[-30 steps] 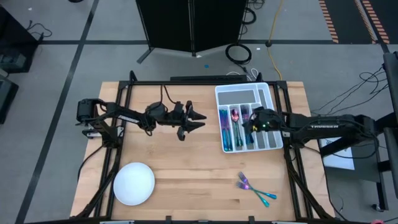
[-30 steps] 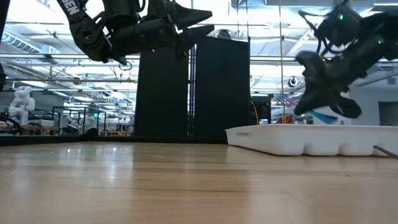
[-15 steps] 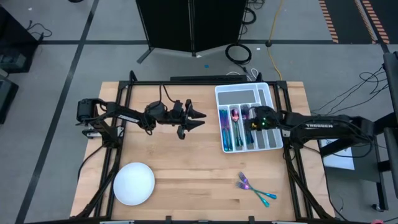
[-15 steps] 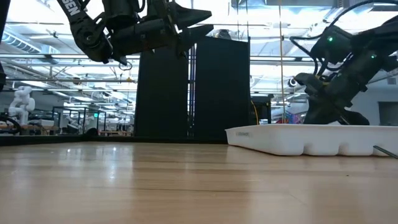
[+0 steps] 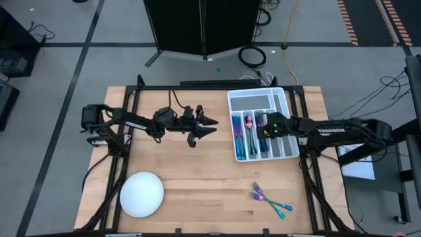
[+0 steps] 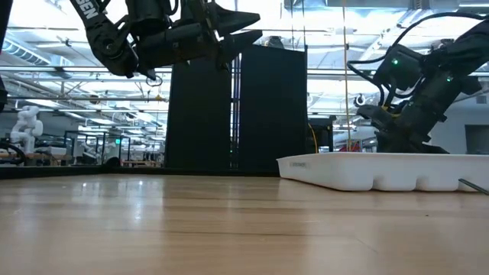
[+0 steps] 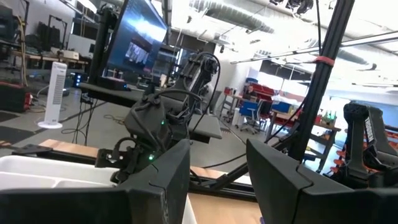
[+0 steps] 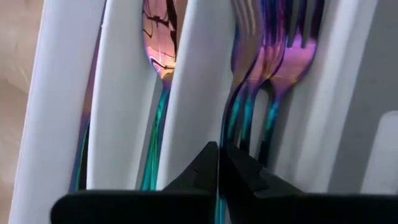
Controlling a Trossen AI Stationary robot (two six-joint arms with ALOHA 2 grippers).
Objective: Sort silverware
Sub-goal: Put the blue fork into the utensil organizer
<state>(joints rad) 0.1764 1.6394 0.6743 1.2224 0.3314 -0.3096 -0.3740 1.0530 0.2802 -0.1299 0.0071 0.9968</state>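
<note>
- Over the white divided tray [image 5: 284,108] at the far right of the surface [image 5: 197,171], we see the right tool [image 5: 265,126] dipped into the fork compartment, its dark tips pinched together.
- From the right wrist view, we find the right tool [image 8: 221,163] with its fingers [image 8: 245,171] nearly touching around the slim stem of one fork; whether they grip it firmly we cannot tell.
- We count several iridescent forks [image 8: 267,56] lying side by side in that slot, with a spoon [image 8: 158,37] in the neighbouring slot.
- We see more silverware in the tray [image 5: 245,135], in pink, blue and teal, filling the compartments on its left side.
- Near the front edge of the surface, we notice a few loose pieces [image 5: 270,199] lying crossed, well apart from the tray.
- We see the left tool [image 5: 205,123] hanging above the middle of the surface, partly open and holding nothing.
- We spot a round white plate [image 5: 141,194] at the front left.
</note>
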